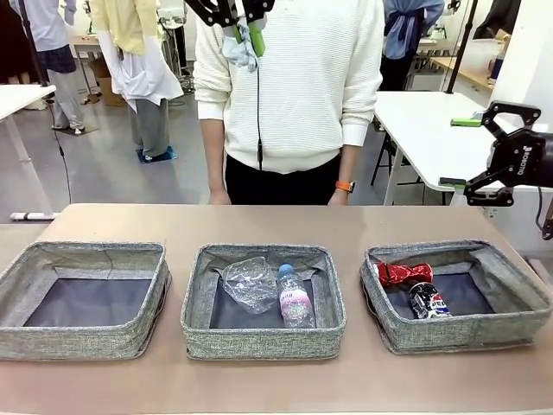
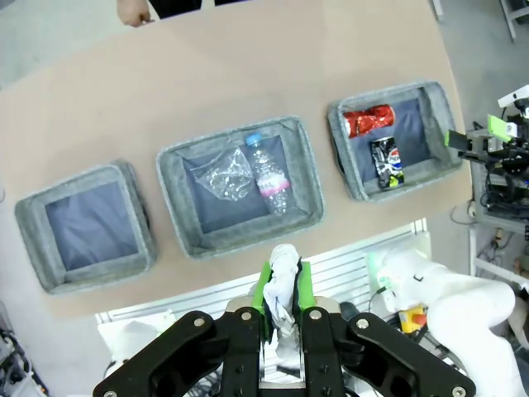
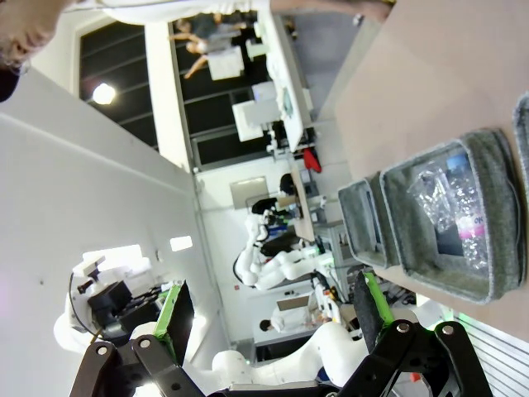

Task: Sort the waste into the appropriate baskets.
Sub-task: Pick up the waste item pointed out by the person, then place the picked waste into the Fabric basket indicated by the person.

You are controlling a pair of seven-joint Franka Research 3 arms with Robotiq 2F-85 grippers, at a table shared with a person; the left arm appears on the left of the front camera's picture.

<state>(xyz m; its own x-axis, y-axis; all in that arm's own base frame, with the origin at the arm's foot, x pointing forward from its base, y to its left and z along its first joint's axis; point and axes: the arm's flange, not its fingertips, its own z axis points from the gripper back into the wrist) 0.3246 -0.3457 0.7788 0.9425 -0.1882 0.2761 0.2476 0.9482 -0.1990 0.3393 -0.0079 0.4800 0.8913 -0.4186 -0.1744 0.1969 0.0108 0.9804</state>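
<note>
Hanging high above the worktop [image 1: 276, 380], the left gripper [image 2: 283, 299] is clenched on the small white paper wad [image 2: 281, 281], well above the three baskets. The middle basket [image 1: 263, 333] holds the clear plastic container [image 1: 249, 282] and the bottle [image 1: 294, 296]; the right basket [image 1: 458, 324] holds the red can [image 1: 403, 273] and Pepsi can [image 1: 428, 300]. The right gripper [image 3: 273, 308] stands spread wide, grasping nothing, off beside the right basket.

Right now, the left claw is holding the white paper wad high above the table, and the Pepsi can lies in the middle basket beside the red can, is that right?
Not quite: the Pepsi can and red can lie in the right-hand basket, as the front view shows. The middle basket holds plastics. The left claw does hold the paper wad high.
</note>
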